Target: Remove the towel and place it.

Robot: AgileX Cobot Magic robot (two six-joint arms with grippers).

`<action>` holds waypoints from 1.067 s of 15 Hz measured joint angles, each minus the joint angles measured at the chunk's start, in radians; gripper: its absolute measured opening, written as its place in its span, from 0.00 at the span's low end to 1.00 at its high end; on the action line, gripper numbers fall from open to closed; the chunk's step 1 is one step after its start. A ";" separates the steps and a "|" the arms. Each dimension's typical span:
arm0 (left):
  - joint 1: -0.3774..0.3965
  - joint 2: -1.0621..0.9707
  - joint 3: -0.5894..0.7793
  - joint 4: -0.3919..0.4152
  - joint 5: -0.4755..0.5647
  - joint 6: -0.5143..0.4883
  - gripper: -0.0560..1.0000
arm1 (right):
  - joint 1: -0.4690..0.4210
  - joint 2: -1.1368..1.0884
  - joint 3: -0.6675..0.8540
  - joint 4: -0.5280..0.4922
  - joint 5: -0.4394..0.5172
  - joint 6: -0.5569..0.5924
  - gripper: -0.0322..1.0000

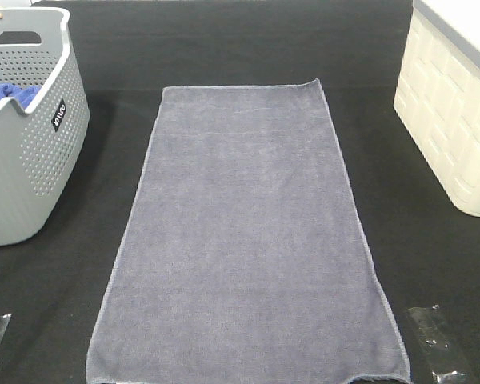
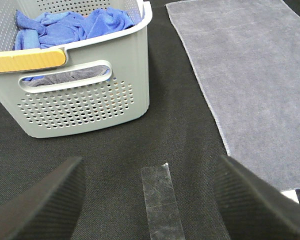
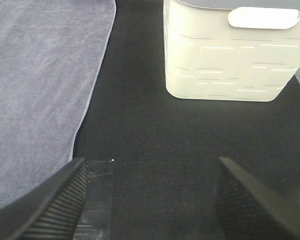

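Note:
The greyish-lavender towel lies spread flat on the black table, running from the far middle to the near edge. It also shows in the left wrist view as the towel and in the right wrist view as the towel. My left gripper hovers open over bare black cloth between the grey basket and the towel's left hem. My right gripper is open too, over the table just off the towel's right hem. Neither gripper touches the towel, and neither shows in the exterior high view.
A grey perforated basket holding a bright blue cloth stands at the left. A cream bin stands at the right. Clear tape strips are stuck on the table near the front corners.

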 joint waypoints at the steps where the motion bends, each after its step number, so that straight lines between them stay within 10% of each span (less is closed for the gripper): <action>1: 0.000 0.000 0.000 0.000 0.000 0.000 0.71 | 0.000 0.000 0.000 0.000 0.000 0.000 0.68; 16: 0.000 -0.001 0.000 0.000 0.000 0.000 0.71 | 0.001 0.000 0.000 0.000 0.000 0.000 0.68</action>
